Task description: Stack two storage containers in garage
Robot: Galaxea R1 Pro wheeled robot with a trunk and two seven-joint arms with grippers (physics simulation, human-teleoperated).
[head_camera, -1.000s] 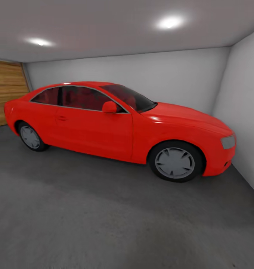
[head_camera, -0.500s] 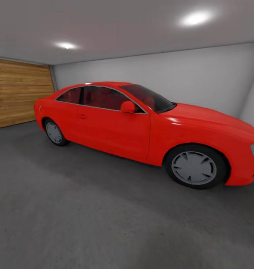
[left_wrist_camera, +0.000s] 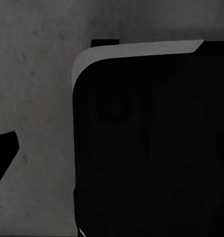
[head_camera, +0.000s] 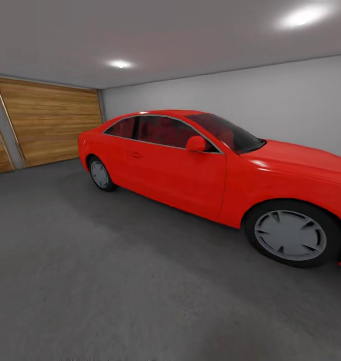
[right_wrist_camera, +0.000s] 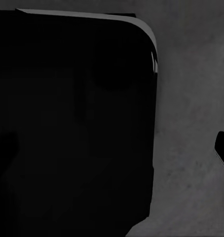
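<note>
One rough grey concrete floor (head_camera: pixel 115 281) underfoot.

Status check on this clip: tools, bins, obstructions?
Tools: none in view. In garage, grey floor ahead. Red car parked right; wooden door at back left.

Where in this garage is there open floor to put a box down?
The grey concrete floor lies bare in front of the red car, stretching back to the wooden garage door. It gets tight beside the car's front wheel and along its side.
</note>
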